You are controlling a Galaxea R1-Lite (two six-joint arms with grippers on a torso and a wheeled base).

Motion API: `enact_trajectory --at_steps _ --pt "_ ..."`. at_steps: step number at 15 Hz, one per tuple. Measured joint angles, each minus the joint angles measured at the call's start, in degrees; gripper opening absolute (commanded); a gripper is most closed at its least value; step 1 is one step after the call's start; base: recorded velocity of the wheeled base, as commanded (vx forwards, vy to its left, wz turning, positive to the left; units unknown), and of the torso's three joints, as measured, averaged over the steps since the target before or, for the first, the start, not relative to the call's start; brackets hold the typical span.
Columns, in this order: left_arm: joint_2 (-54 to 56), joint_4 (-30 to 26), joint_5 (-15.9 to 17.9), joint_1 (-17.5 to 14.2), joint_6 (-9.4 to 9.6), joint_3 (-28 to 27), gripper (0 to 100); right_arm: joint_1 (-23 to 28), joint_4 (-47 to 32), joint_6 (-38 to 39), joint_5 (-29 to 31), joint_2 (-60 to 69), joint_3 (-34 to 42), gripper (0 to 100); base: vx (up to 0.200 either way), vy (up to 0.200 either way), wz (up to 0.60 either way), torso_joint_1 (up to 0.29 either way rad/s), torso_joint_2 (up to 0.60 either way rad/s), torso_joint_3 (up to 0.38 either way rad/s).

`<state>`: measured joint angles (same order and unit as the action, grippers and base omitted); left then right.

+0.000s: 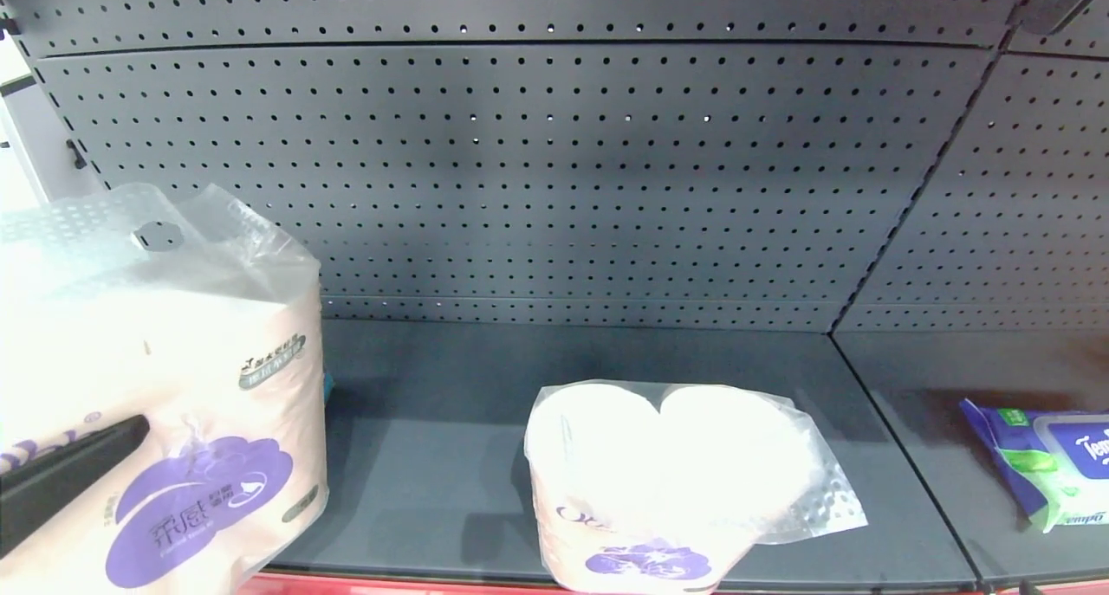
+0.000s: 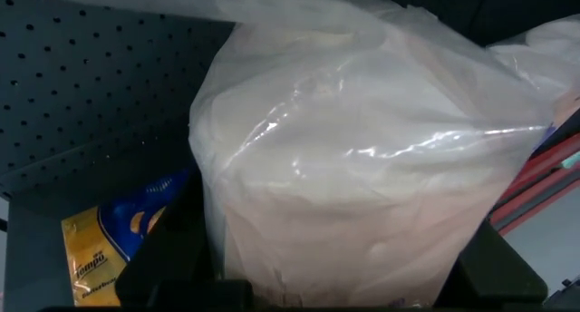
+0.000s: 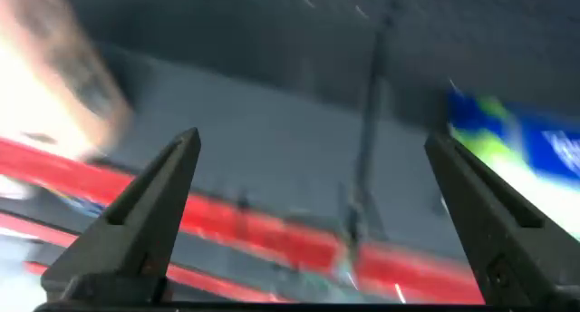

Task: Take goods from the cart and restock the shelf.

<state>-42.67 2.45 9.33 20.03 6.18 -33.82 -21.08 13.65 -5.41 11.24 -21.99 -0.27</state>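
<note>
Two risks. Left gripper (image 2: 335, 271) is clamped on the large film-wrapped pack of white toilet rolls (image 1: 173, 387) at the dark metal shelf's (image 1: 433, 422) left front; slack film may slip and drop it. Right gripper (image 3: 313, 140), jaws apart, could knock the smaller film-wrapped roll pack (image 1: 658, 482) standing at the lip.

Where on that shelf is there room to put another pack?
Bare shelf lies between the big tissue pack and the small pack, and behind the small pack up to the pegboard. The right section is bare behind the wipes. Crowded at far left.
</note>
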Motion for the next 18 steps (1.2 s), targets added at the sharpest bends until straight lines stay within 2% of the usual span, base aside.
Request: enact_trajectory --at_steps 4,6,14,18 --pt "-2.51 2.47 5.51 0.02 -1.97 -0.09 0 1.76 -19.83 -3.32 2.3 14.95 -2.12 100 0.0 0.0 0.0 0.0 0.0 0.0" --pt "-4.4 4.08 6.16 0.04 -2.84 0.39 0 2.08 -20.78 -3.72 2.61 18.86 -3.04 100 0.0 0.0 0.0 0.0 0.0 0.0" --pt "-15.3 17.53 15.08 0.17 -2.93 1.32 0 2.19 -20.78 -4.49 2.39 21.94 -3.32 100 0.0 0.0 0.0 0.0 0.0 0.0" --pt "-20.26 23.31 17.85 1.13 -2.93 1.32 0 2.21 -20.78 -5.45 2.36 21.99 -3.39 100 0.0 0.0 0.0 0.0 0.0 0.0"
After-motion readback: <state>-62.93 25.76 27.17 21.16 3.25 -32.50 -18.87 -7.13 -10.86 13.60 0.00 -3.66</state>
